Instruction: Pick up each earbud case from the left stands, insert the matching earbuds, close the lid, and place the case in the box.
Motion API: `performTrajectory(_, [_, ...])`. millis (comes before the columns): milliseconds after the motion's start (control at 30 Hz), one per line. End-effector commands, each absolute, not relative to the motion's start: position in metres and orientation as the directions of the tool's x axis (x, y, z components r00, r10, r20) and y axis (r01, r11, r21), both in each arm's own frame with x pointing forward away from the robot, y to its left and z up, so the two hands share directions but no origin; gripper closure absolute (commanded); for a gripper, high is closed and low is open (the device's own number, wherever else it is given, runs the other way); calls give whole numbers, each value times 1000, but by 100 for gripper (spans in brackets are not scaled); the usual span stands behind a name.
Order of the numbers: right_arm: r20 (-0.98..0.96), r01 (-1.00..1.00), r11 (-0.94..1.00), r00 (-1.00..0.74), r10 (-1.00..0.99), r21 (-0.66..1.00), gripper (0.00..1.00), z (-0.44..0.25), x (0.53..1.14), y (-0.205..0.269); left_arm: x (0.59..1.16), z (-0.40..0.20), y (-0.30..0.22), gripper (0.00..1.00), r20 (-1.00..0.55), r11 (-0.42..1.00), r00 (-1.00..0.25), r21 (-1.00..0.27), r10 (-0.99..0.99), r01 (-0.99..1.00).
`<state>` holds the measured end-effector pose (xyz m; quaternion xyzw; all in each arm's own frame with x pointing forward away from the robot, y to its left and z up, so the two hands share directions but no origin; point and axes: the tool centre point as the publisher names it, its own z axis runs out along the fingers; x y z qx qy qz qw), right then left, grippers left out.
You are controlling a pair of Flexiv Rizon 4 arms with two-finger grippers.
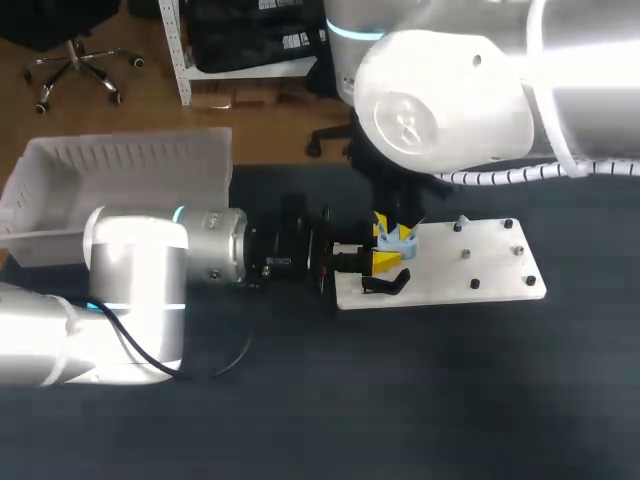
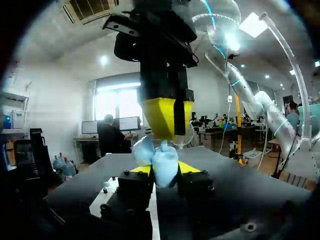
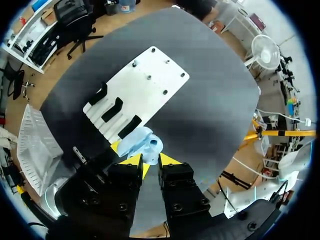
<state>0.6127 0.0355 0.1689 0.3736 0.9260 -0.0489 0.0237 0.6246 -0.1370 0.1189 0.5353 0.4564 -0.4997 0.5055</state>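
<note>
Your left pincer (image 2: 165, 170) clenched on the light-blue earbud case (image 2: 163, 161) | case over the white board's (image 1: 480, 262) end | your right pincer (image 3: 151, 161) at the case, grip: cannot tell

Even light from overhead, strong glare on the right arm (image 1: 560, 70), table (image 1: 420, 400) dark, soft shadows

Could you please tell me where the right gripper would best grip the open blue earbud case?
Probably take the earbud case by its body, from above, across its free faces: the left gripper clamps two sides, and the open lid juts sideways.
</note>
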Motion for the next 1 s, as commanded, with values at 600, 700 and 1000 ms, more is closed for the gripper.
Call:
performTrajectory(600, [-103,695,713,-719,688,-94,100,160,612,34,624,118,-137,100,-996,-68,87,88,-20,994])
performTrajectory(700, [-99,695,713,-719,688,-97,100,158,612,34,624,118,-137,100,-996,-68,87,88,-20,994])
performTrajectory(1000, [-67,697,711,-717,694,-94,59,156,613,33,624,118,-137,100,-996,-68,87,88,-20,994])
